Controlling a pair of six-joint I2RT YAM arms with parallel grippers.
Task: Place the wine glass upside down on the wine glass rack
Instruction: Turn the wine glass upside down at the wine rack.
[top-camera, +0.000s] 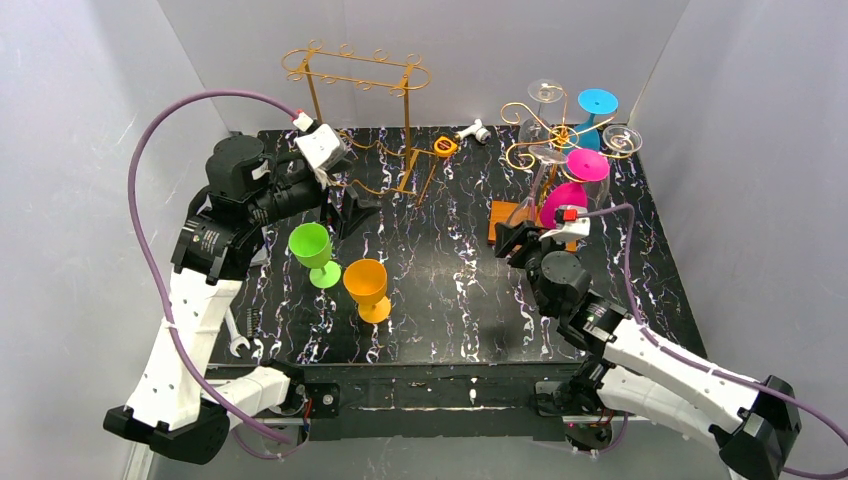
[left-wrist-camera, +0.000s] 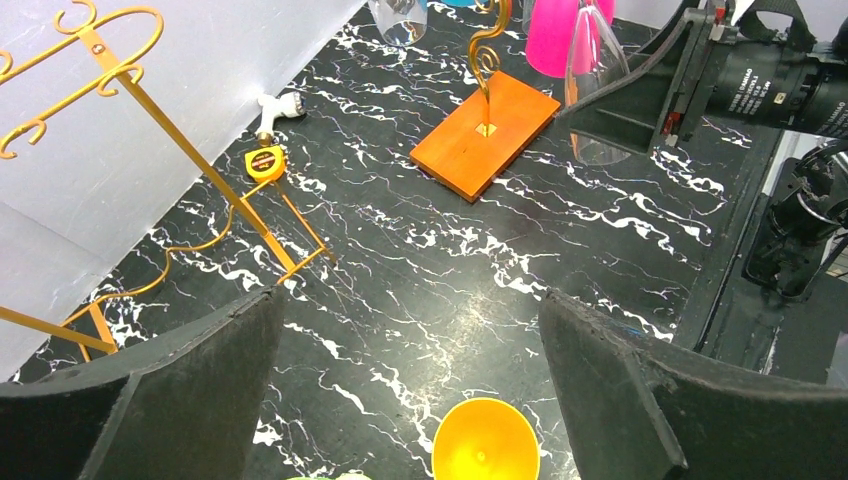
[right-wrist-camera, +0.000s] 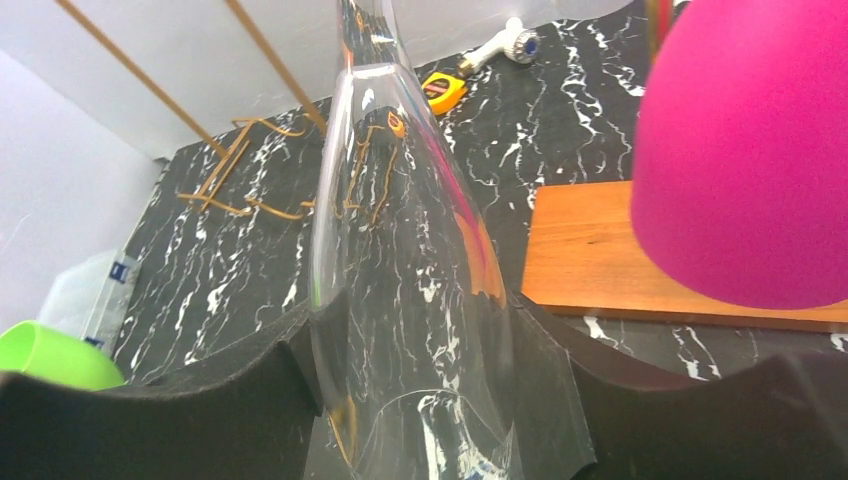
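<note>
Right wrist view: right gripper (right-wrist-camera: 415, 335) pinches clear glass (right-wrist-camera: 400, 190) by its bowl, a dark pad pressed to each side.
Glass axis: upright, rim down, stem rising toward the rack (top-camera: 560, 135); it looks inverted already.
Bearing: the rack's gold wire arms lie above and just beyond the hand; pink glass (right-wrist-camera: 750, 150) hangs close beside.
Nearer arm: right; left gripper (left-wrist-camera: 408, 300) is spread wide, empty, well apart.
Materials: thin smooth glass, likely slippery; wire rack on wood base (right-wrist-camera: 600, 250); marbled table (top-camera: 450, 280).
</note>
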